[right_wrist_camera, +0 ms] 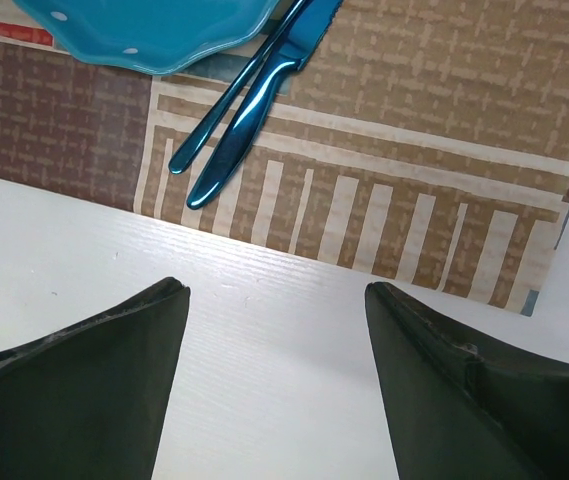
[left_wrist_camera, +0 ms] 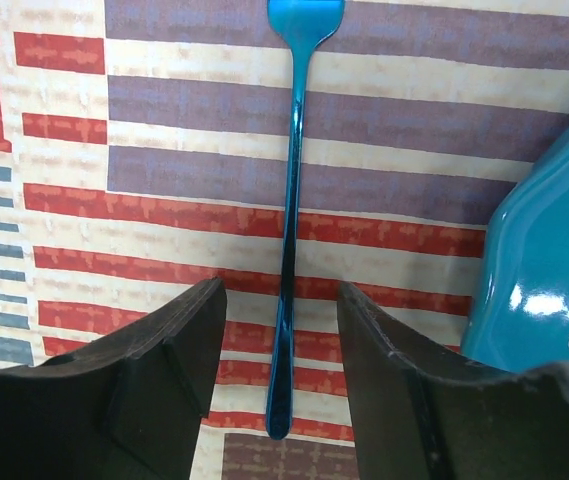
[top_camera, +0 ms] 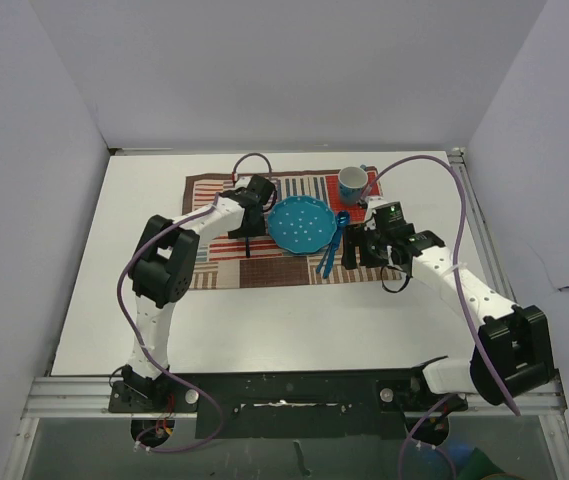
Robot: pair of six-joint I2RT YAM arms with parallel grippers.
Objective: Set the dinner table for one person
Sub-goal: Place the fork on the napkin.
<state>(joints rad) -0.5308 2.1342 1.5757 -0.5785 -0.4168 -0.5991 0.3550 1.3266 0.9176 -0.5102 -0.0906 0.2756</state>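
The white dinner table carries a striped patchwork mat. On the mat lie a teal plate, a blue fork to its left, and a blue knife and spoon to its right. A white-and-blue cup stands behind them. My left gripper is open just above the mat. The fork's handle lies flat between its fingers, touching neither, and the plate's rim is to the right. My right gripper hangs open and empty over bare table, near the knife.
Aluminium rails run along the table's near edge and right side. Purple cables loop from both arms over the table's back area. Grey walls close in the left, back and right sides. In the right wrist view the mat's edge lies just beyond the fingertips.
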